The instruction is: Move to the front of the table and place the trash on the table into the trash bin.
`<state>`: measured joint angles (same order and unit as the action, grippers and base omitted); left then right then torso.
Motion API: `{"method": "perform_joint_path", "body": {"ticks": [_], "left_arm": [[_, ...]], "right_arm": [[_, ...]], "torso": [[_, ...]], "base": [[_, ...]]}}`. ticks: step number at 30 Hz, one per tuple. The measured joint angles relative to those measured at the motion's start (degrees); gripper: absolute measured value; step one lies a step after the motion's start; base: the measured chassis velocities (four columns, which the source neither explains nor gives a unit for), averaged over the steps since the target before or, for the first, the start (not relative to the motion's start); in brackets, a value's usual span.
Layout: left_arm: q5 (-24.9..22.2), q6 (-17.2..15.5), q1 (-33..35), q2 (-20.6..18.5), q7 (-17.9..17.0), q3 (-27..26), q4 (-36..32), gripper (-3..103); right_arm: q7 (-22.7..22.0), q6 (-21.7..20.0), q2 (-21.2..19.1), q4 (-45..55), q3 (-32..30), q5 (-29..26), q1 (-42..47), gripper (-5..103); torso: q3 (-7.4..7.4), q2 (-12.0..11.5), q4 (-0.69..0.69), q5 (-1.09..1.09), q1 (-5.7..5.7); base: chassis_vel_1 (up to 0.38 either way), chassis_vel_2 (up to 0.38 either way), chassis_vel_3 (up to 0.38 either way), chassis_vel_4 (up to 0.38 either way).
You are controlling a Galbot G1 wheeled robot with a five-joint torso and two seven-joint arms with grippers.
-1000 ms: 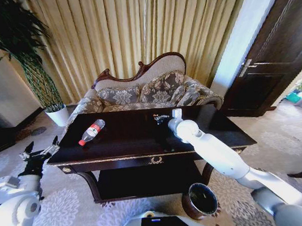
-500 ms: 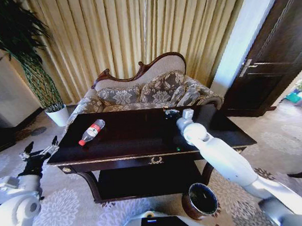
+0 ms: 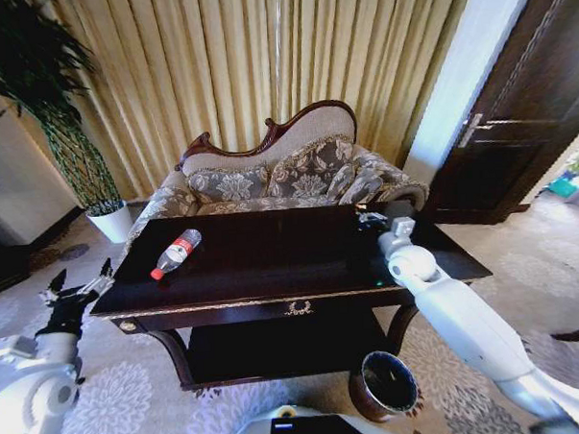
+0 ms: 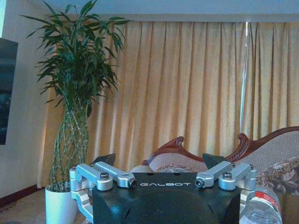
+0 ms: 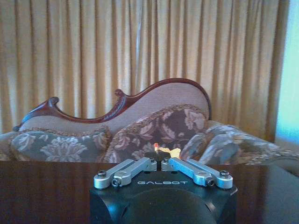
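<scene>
my right gripper [image 3: 370, 216] over the table's [image 3: 272, 266] far right corner, jaws pinched on an orange scrap [image 5: 164, 150]. trash bin [image 3: 384, 384] on the floor, below the table's front right. left gripper [image 3: 76, 289] off the table's left end, jaws apart.

Right gripper [image 3: 370, 216] pinched closed, arm outstretched; left gripper [image 3: 77, 284] spread wide.

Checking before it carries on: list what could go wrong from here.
1. The right gripper pinches only a small orange scrap at its fingertips; it may slip out over the table before reaching the bin.
2. The bottle lies on its side near the left edge and could roll off.
</scene>
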<state>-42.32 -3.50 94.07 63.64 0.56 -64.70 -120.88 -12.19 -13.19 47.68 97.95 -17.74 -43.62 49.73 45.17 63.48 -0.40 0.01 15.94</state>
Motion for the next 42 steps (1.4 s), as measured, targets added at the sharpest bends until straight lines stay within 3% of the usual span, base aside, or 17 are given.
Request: {"method": "perform_joint_path", "body": {"ticks": [8,16,31,42], "left_arm": [[-0.47,0.0,0.59,-0.76,0.0,-0.47,0.78,100],[-1.13,0.92,1.7,-2.13,0.55,-1.12,1.79,100],[-1.23,0.87,1.18,-2.71,0.68,-0.5,1.62,100],[-0.92,-5.09,-0.37,-3.78,-1.85,-0.63,-0.79,100]], "right_arm": [[2.28,1.04,-1.97,1.17,-6.23,-0.49,5.45,0],[-0.24,1.1,-1.15,3.85,-11.19,-0.19,10.81,0],[-1.66,-0.26,-0.86,6.59,-12.02,-0.54,12.57,0],[-1.64,-0.3,-0.74,6.96,-10.77,-0.34,12.21,0]], "torso": [[0.0,0.0,-0.01,-0.01,0.0],[-0.01,0.0,-0.01,-0.01,0.0],[0.0,0.0,-0.01,-0.01,0.0],[0.0,0.0,-0.02,0.0,0.0]], "base": [[0.0,0.0,0.0,0.0],[0.0,0.0,0.0,0.0],[0.0,0.0,0.0,0.0],[0.008,-0.006,-0.01,0.007]]}}
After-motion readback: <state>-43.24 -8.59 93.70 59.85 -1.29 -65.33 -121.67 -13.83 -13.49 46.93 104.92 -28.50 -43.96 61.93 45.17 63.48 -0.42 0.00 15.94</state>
